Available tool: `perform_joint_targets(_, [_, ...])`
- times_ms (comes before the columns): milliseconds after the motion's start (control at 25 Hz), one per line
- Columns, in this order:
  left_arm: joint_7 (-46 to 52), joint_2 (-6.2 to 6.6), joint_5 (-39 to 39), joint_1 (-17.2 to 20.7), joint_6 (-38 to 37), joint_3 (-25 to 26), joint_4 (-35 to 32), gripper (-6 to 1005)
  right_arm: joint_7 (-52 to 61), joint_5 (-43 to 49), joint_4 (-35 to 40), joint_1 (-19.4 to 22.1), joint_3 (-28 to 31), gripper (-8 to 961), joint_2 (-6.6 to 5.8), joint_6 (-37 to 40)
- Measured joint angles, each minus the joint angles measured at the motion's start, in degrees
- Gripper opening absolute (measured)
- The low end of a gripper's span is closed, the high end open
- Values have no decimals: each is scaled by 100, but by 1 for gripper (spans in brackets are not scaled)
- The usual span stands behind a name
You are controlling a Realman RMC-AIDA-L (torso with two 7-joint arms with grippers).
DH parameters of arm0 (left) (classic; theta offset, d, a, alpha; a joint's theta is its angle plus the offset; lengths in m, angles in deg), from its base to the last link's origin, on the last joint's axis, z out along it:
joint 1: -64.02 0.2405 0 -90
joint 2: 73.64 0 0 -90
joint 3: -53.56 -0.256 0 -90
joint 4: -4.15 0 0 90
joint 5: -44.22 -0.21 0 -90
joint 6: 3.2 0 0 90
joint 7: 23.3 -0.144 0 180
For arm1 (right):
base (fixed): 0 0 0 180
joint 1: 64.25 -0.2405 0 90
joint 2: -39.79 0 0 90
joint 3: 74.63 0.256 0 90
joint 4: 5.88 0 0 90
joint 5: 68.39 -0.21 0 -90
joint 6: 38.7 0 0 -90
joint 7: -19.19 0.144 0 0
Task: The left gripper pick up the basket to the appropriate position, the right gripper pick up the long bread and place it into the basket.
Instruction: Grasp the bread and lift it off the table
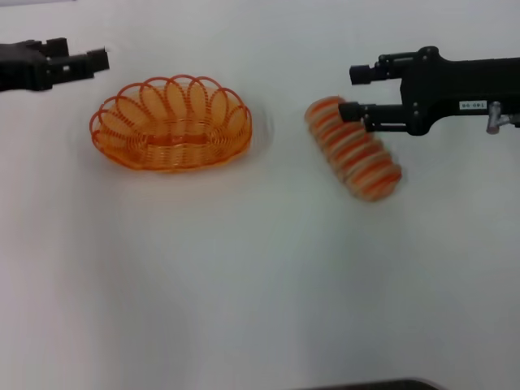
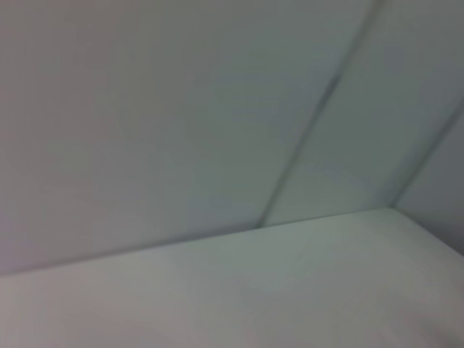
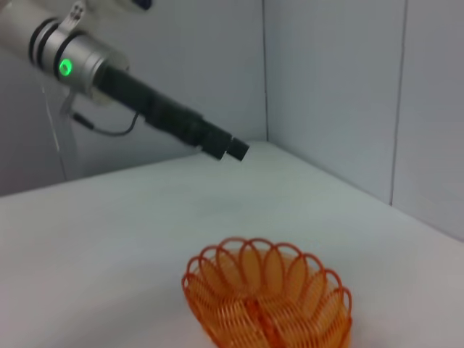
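Observation:
The orange wire basket (image 1: 240,122) sits on the white table at the left centre and holds nothing; the right wrist view shows it too (image 3: 255,250). The long bread (image 1: 357,158) lies slanted on the table to its right, a clear gap apart. My right gripper (image 1: 354,92) is open and hovers over the bread's far end; its nearer finger (image 1: 351,112) overlaps that end. My left gripper (image 1: 91,60) hangs beyond the basket's far left rim, apart from it, and also appears in the right wrist view (image 3: 230,148). The left wrist view shows only wall and tabletop.
Grey wall panels (image 3: 333,94) stand behind the table's far edge and corner. White tabletop (image 1: 244,276) stretches in front of the basket and bread. A dark edge (image 1: 366,383) shows at the bottom of the head view.

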Motion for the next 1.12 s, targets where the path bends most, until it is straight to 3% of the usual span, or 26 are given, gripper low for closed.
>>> perform_joint_targets(200, [-1639, -22, 444, 260, -288, 226, 281, 873, 123, -380, -256, 32, 35, 619, -54, -35])
perform_joint_targets(400, [-2525, 114, 382, 269, -930, 595, 728, 872, 229, -423, -311, 31, 75, 619, -62, -119])
perform_joint_targets(680, [-2641, 140, -203, 206, -1148, 587, 777, 872, 324, -412, -315, -3, 39, 620, -49, -231])
perform_joint_targets(1120, [-2609, 157, -460, 74, -1116, 452, 885, 873, 343, -399, -330, -7, 8, 620, -62, -337])
